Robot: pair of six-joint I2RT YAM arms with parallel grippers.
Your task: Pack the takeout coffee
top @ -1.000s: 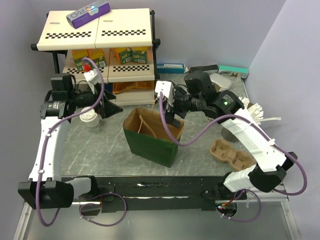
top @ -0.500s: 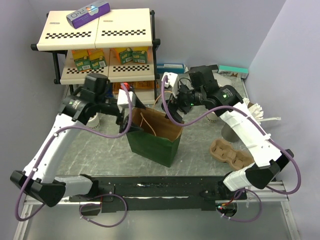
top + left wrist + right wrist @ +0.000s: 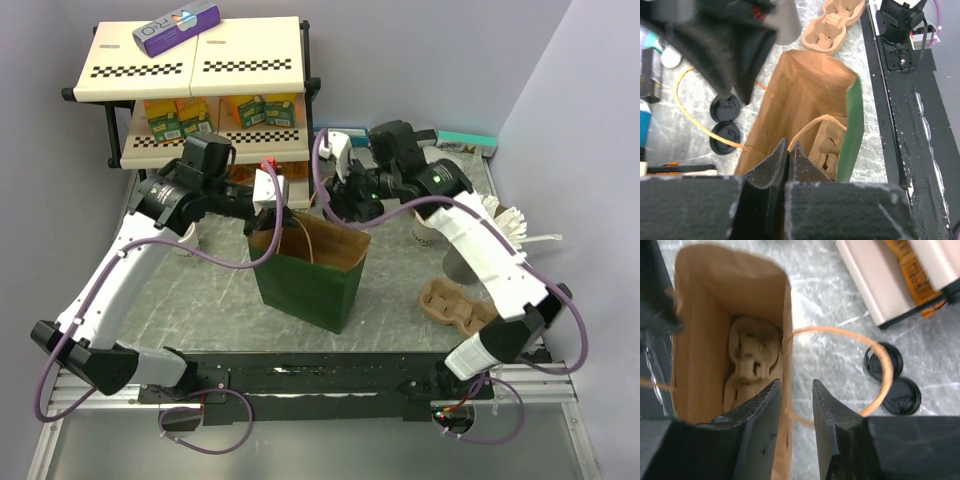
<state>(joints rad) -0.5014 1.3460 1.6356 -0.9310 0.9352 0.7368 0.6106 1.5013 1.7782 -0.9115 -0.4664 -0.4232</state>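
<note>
Since 1 second ago my left arm has swung off the cup by the shelf and over to the bag, and both sets of jaws have gone from wide to narrow.

There are 2 white paper cups, both standing on the table outside the bag. The right cup (image 3: 425,229) sits right of the bag, just behind the grey tumbler (image 3: 458,265). The left cup (image 3: 187,239) is near the shelf foot, mostly hidden by my left arm.

The green paper bag (image 3: 305,268) stands open mid-table between the 2 cups. A pulp tray (image 3: 751,359) lies on its bottom.

The left gripper (image 3: 789,145) is at the bag's back-left rim with its fingers pressed together on a handle's loop, above the paper. I can't tell if the handle is pinched between them. The right gripper (image 3: 796,385) is at the back-right rim. Its fingers are a slim gap apart and straddle the bag wall, not clamped.

2 black lids (image 3: 883,361) lie flat side by side on the table near the bag. A 2nd pulp tray (image 3: 462,306) lies right of the bag, near the tumbler, which holds white sticks (image 3: 512,225). The shelf (image 3: 190,60) stands back-left.
</note>
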